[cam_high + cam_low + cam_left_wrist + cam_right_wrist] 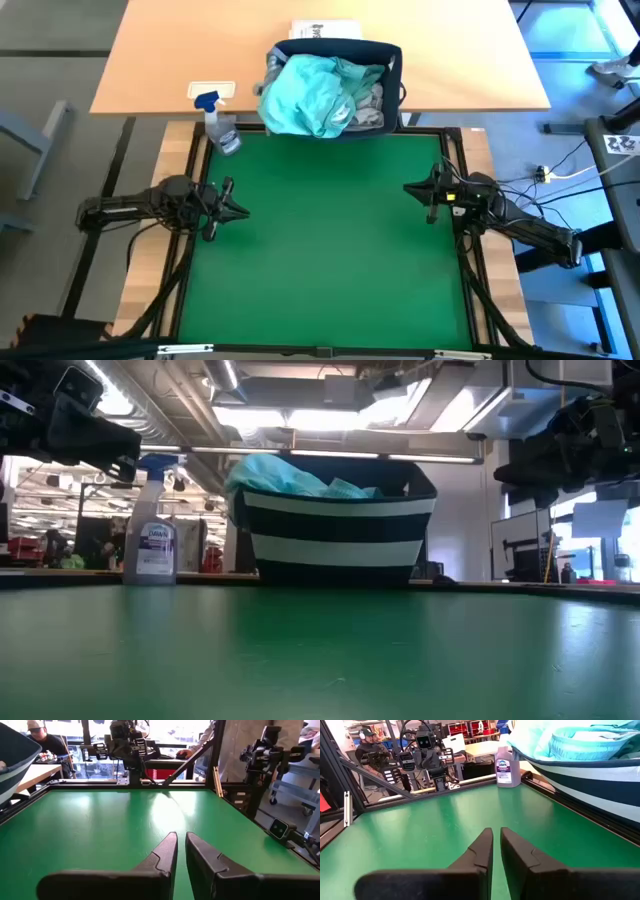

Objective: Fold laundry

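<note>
Where the green mat (pixel 320 250) ends, workshop benches apparently crowd behind.

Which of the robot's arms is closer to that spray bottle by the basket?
The left. Its tool hangs at the green mat's left side, just below the spray bottle in the overhead view. The right tool waits across the mat, much farther away.

Robotics lab: framed green test table (pixel 320 250), equipment racks (pixel 60 545), ceiling strip lights (pixel 330 418), people at benches.
</note>
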